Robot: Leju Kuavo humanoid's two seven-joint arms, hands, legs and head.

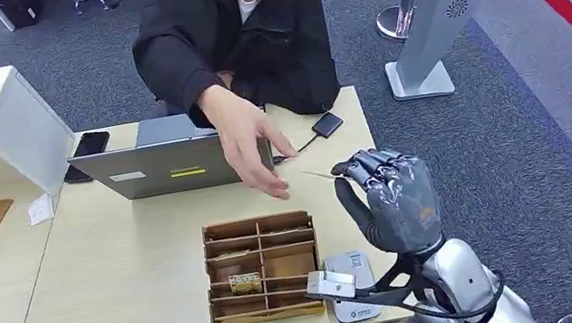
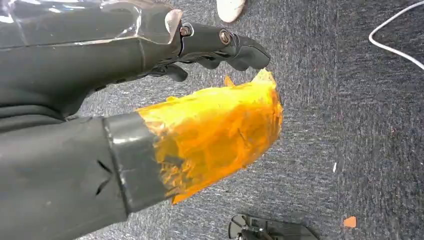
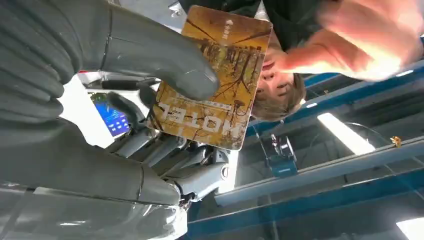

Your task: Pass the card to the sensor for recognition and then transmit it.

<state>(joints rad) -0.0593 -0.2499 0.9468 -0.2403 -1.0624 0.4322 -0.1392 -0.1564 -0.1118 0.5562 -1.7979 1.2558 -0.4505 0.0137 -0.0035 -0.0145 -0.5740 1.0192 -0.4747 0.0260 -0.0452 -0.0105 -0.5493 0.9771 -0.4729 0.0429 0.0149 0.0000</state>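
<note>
Head view: my right hand [image 1: 391,196] is raised over the bench's right edge, pinching the card [image 1: 318,174] edge-on, its tip toward the person's hand [image 1: 249,146] reaching over the laptop [image 1: 168,166]. The divided wooden tray [image 1: 263,268] and the sensor [image 1: 352,283] sit near the front edge. Left wrist view: my left hand [image 2: 150,100] hangs over carpet, fingers loosely curled, nothing in it. Right wrist view: thumb [image 3: 165,65] clamps the HOTEL-printed card [image 3: 217,75] against fingers. Handover looks like the step; I should hold steady and release only once they grip.
</note>
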